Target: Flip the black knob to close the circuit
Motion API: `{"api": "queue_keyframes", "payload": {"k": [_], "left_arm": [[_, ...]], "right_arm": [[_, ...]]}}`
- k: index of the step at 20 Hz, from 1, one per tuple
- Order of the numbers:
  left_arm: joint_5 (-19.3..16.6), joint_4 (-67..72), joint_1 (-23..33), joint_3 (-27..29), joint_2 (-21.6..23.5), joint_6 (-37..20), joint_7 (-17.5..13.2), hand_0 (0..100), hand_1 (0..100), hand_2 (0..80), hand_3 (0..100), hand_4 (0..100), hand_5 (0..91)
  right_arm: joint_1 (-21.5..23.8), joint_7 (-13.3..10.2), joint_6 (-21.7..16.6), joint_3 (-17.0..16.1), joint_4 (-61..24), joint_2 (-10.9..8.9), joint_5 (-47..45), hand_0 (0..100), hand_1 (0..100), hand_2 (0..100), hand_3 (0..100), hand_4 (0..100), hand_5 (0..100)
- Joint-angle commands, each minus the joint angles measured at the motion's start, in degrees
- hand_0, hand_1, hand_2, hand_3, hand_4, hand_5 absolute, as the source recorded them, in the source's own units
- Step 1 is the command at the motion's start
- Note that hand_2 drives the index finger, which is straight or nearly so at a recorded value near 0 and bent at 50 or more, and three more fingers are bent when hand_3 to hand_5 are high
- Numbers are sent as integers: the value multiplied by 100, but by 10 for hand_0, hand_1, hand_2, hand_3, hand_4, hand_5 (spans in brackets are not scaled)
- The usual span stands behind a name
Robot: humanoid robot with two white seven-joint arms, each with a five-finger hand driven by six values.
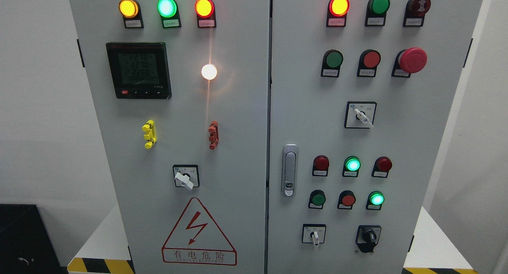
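So the black knob (369, 236) sits at the bottom right of the right door (397, 139), just right of a small white selector switch (314, 235) and below a lit green lamp (376, 199) (its handle looks roughly upright). No robot hands in view, so can't tell anything about fingers.

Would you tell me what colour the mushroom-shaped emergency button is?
Red; the emergency button shows clearly in the head view, upper right.

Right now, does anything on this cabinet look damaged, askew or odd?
Nothing looks damaged. The white lamp flares into a vertical streak, likely camera glare. The black knob sits untouched at lower right; neither robot hand is in view.
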Motion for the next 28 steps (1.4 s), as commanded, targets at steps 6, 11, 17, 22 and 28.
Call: {"api": "queue_keyframes", "payload": {"k": [6, 11, 17, 22, 28], "left_arm": [[0, 2, 0, 2, 0, -4, -4, 120, 556, 0, 0, 0, 0], [0, 2, 0, 2, 0, -4, 5, 120, 556, 0, 0, 0, 0], [0, -7, 0, 2, 0, -4, 5, 120, 556, 0, 0, 0, 0], [0, 2, 0, 2, 0, -4, -4, 120, 556, 0, 0, 0, 0], [0, 2, 0, -7, 0, -4, -4, 120, 556, 0, 0, 0, 0]], "right_arm": [[-50, 2, -2, -43, 115, -2, 1, 0, 94, 0, 0, 0, 0], [-59, 11, -2, -34, 106, -2, 9, 0, 94, 0, 0, 0, 0], [-208, 204, -2, -34, 71, 7, 18, 0, 92, 0, 17, 0, 0], [-217, 222, -2, 1, -254, 7, 289, 0, 82, 0, 53, 2, 0], [-217, 125, 33, -8, -833, -10, 1229, 0, 75, 0, 69, 27, 0]]}}
